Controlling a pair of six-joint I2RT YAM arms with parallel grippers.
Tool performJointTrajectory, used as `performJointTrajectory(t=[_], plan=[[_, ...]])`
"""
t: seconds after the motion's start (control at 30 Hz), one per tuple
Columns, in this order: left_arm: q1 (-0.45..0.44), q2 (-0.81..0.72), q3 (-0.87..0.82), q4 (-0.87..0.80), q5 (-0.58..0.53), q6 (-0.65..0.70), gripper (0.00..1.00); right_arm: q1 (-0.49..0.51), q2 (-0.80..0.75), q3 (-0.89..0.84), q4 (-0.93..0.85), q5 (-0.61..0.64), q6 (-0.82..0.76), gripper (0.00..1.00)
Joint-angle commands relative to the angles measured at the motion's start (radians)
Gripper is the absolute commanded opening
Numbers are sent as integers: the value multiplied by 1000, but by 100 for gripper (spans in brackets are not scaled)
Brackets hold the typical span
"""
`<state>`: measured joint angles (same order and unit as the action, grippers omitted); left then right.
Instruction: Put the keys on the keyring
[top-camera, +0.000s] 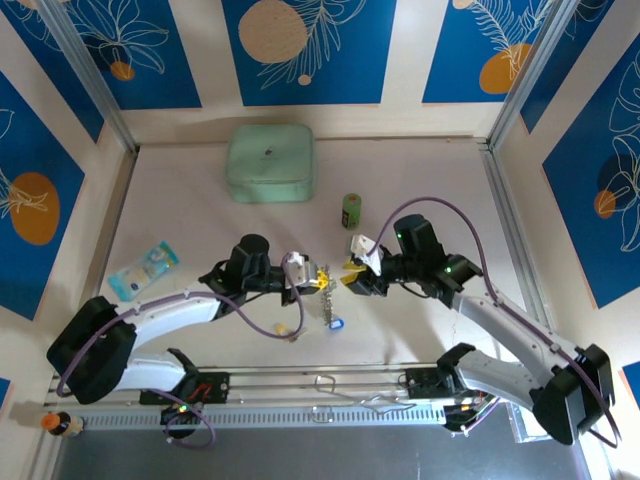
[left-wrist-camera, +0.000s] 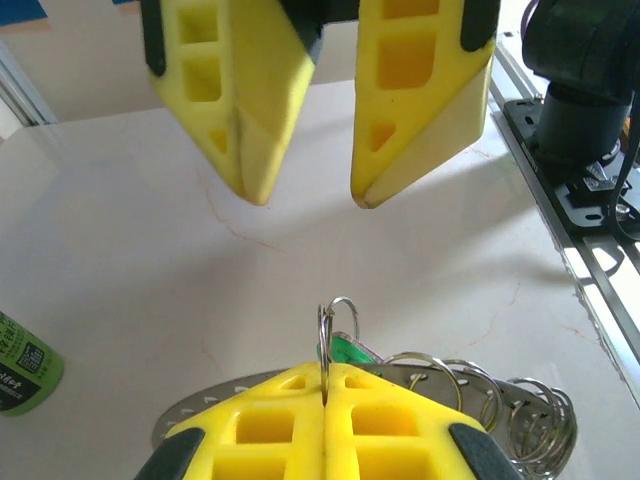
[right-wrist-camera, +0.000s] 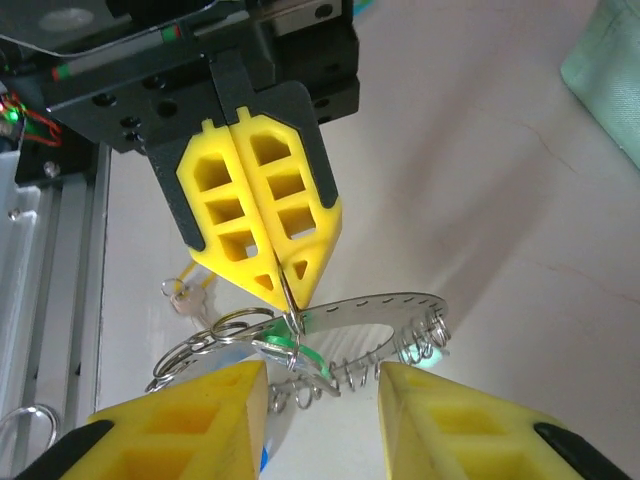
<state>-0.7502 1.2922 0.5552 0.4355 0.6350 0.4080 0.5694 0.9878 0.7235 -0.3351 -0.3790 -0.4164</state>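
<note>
Left tool (right-wrist-camera: 284, 290) was clamped tight, tips pinching a thin wire loop of the keyring (right-wrist-camera: 388, 301), and that held the whole hoop up off the table (top-camera: 200, 200) between the two arms. Right tool (right-wrist-camera: 322, 372) stood partly open just in front of it, nothing between its pads. By my read this was mid-threading: the ring was steadied on one side and the free tool was lined up to come in. The next move looked to call for a fine, square close on the loop or on a key head, since the wire was thin and the hoop would swing if nudged.

The left wrist camera gave the green key (left-wrist-camera: 347, 350) tucked right at its own fingertips. The top camera added the blue key (top-camera: 336, 322) dangling low on the ring, and a yellow key (top-camera: 283, 327) lying loose on the table, not yet on the ring
</note>
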Motion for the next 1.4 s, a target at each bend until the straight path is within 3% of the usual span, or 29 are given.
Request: performJointTrajectory(t=[0.0, 0.23, 0.63, 0.87, 0.97, 1.17, 1.3, 1.37], plan=[[2, -12, -15, 164, 19, -66, 0, 0, -30, -46, 125, -49, 105, 34], [2, 14, -11, 196, 43, -103, 0, 29, 18, -31, 90, 16, 111, 32], [2, 29, -15, 216, 56, -120, 0, 34, 52, -14, 80, 2, 100, 0], [2, 36, -46, 356, 92, -160, 0, 38, 107, -30, 108, 4, 109, 0], [3, 40, -57, 401, 100, -175, 0, 42, 113, -24, 115, -14, 118, 5], [2, 36, -55, 370, 93, -140, 0, 41, 12, -65, 151, -43, 101, 34], [2, 42, -52, 379, 97, -148, 0, 51, 4, -84, 189, -43, 92, 33], [2, 39, -54, 382, 97, -154, 0, 57, 19, -81, 202, -36, 94, 27]])
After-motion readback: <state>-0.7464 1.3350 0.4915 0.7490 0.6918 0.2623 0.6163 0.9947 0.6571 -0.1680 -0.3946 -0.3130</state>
